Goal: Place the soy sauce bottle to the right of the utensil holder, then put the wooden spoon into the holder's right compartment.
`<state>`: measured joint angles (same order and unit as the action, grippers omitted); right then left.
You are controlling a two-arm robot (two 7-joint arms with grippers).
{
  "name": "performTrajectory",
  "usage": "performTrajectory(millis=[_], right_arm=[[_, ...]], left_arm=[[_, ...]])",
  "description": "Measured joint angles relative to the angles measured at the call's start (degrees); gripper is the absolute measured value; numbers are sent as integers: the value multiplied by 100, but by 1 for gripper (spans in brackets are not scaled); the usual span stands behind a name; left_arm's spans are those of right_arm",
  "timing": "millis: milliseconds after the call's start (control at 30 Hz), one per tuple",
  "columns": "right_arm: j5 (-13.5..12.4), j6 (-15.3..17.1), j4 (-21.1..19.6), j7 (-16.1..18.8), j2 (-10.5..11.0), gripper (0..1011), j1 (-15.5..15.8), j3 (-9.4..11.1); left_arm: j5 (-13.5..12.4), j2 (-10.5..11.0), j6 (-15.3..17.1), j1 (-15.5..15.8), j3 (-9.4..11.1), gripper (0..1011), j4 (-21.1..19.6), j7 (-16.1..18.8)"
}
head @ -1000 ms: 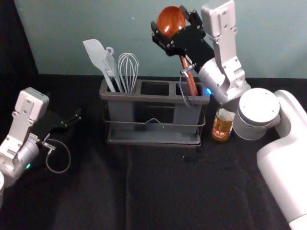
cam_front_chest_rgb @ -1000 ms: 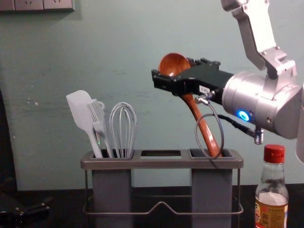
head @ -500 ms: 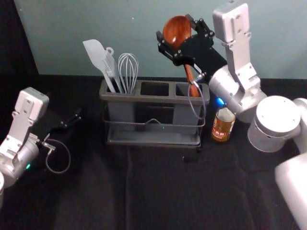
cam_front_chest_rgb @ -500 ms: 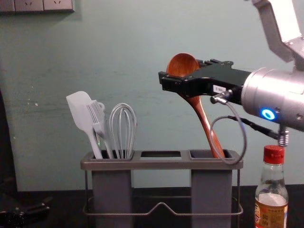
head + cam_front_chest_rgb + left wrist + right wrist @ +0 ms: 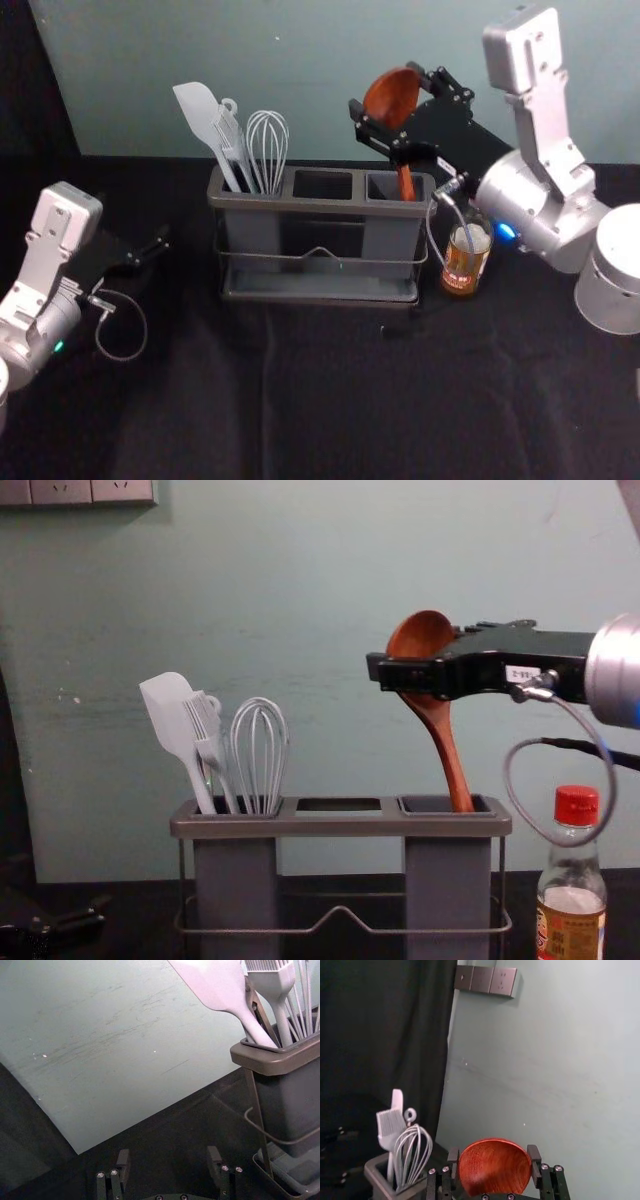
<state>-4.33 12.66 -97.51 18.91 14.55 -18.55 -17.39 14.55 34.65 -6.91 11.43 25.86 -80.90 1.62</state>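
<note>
Gently, the right gripper (image 5: 493, 1154), clasping the wooden spoon (image 5: 420, 634) above the utensil holder (image 5: 340, 825), should lower it upright into the right compartment (image 5: 425, 805). Right of the holder stands the soy sauce bottle (image 5: 570, 900); the left gripper (image 5: 168, 1152) gapes at left.

Behind the black jaws of the right gripper (image 5: 388, 90) there are a white printed label (image 5: 521, 674), a grey looped cable (image 5: 508, 772) and a silver wrist (image 5: 520, 195) with blue light (image 5: 507, 231); behind the left gripper (image 5: 162, 241), a green light (image 5: 58, 346).
</note>
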Motion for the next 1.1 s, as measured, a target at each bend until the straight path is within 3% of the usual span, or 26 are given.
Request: performTrajectory(millis=[500, 1100], right_arm=[[-371, 237, -248, 50, 331, 837, 259, 87], [-829, -47, 10, 45, 465, 837, 366, 139]], left_arm=[[0, 0, 0, 0, 0, 1005, 0, 0], [0, 0, 0, 0, 0, 1005, 0, 0]])
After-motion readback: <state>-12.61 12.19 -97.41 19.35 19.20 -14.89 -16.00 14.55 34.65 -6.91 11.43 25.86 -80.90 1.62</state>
